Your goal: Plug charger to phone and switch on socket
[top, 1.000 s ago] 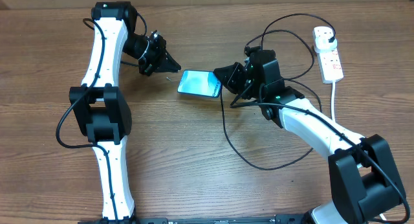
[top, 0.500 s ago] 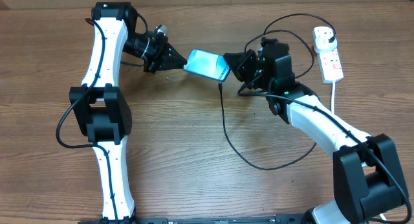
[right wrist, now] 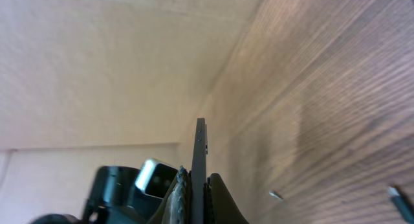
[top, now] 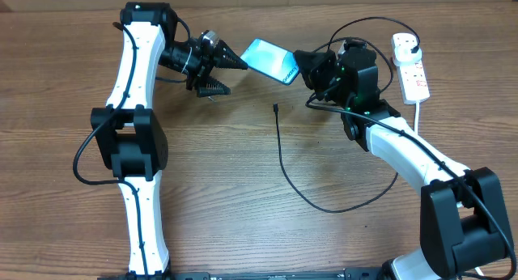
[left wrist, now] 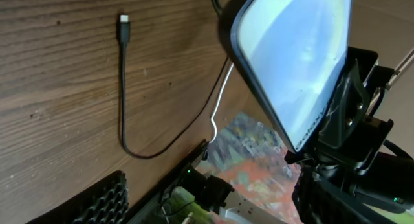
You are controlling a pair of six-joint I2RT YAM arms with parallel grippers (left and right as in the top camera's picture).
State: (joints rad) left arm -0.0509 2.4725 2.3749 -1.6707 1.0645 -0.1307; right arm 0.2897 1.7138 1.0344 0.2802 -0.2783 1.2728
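Note:
The phone (top: 271, 60), its light-blue screen lit, hangs tilted above the table, and my right gripper (top: 305, 70) is shut on its right end. In the right wrist view the phone (right wrist: 200, 153) shows edge-on, clamped between the two fingers (right wrist: 217, 198). My left gripper (top: 236, 78) stands open just left of the phone, holding nothing. The charger's connector tip (top: 276, 108) lies free on the wood below the phone, also seen as the tip (left wrist: 123, 22) in the left wrist view. Its black cable (top: 324, 205) loops back to the socket (top: 413, 78).
The socket lies at the far right with a white plug (top: 411, 44) in its far end and a thick white cord (top: 418, 122) trailing toward me. A small dark speck (top: 210, 98) lies on the wood near my left gripper.
My right gripper has lifted the phone and carried it toward the far edge. My left gripper has moved right toward the phone and gone from shut to open.

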